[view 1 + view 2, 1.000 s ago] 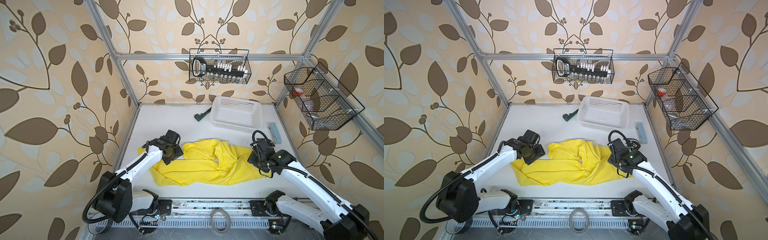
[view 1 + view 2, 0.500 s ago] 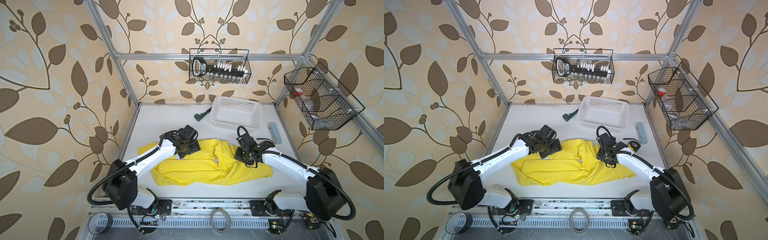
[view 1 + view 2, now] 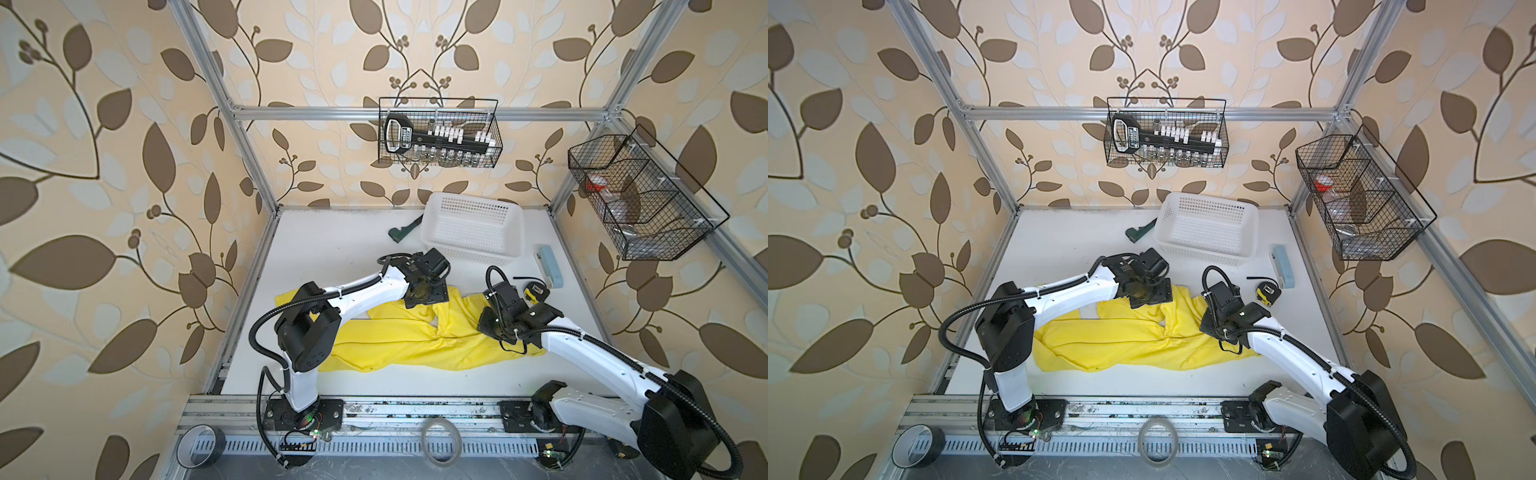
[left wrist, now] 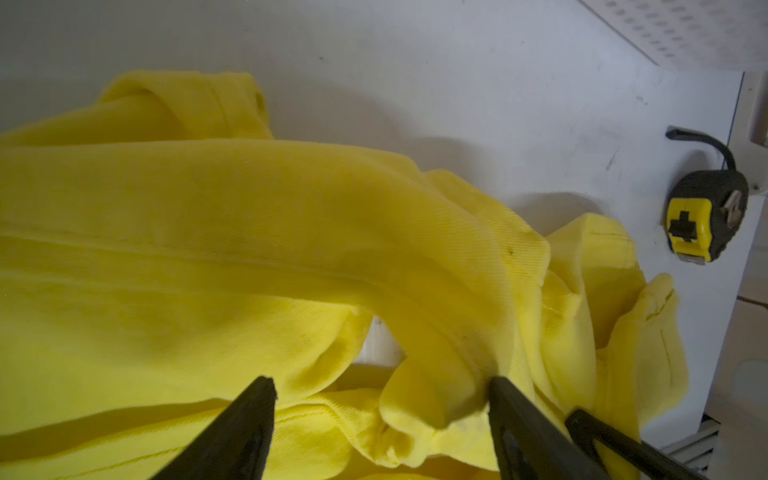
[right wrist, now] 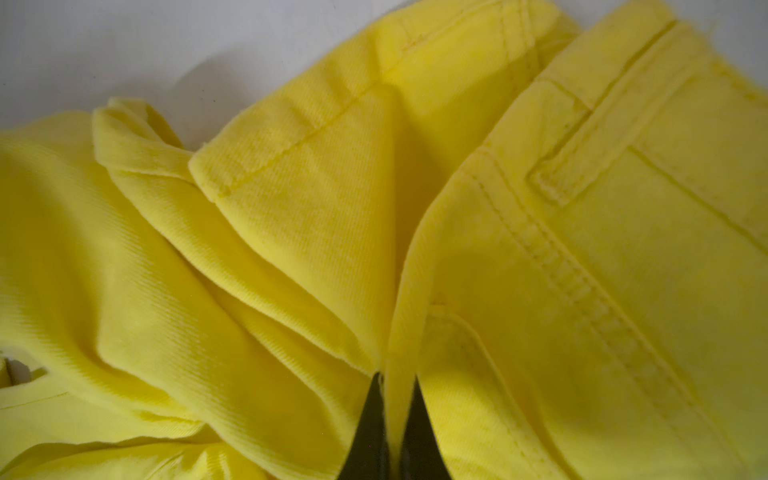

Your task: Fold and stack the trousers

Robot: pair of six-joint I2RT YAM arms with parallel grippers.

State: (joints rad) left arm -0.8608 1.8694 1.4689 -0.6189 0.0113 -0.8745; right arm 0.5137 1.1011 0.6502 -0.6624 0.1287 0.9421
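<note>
Over trousers point(image 3: 415, 336): L pincer point(image 4: 380, 380) wide apart astride a fold; R pincer point(image 5: 395, 376) tight on fabric.

both top views look down on the whole table point(image 3: 332, 257); wrist views sit close over the trousers point(image 4: 249, 216).

The trousers point(image 3: 415, 340) were bright yellow twill, lying crumpled and unfolded on the white desk point(image 3: 332, 257). Their long legs ran in folds away from the right pincer point(image 5: 395, 376). A rounded fold bulged up between the wide-spread tips of the left pincer point(image 4: 380, 382), touching one tip. A thin fabric edge beside a stitched seam sat pinched in the closed right pincer.
</note>
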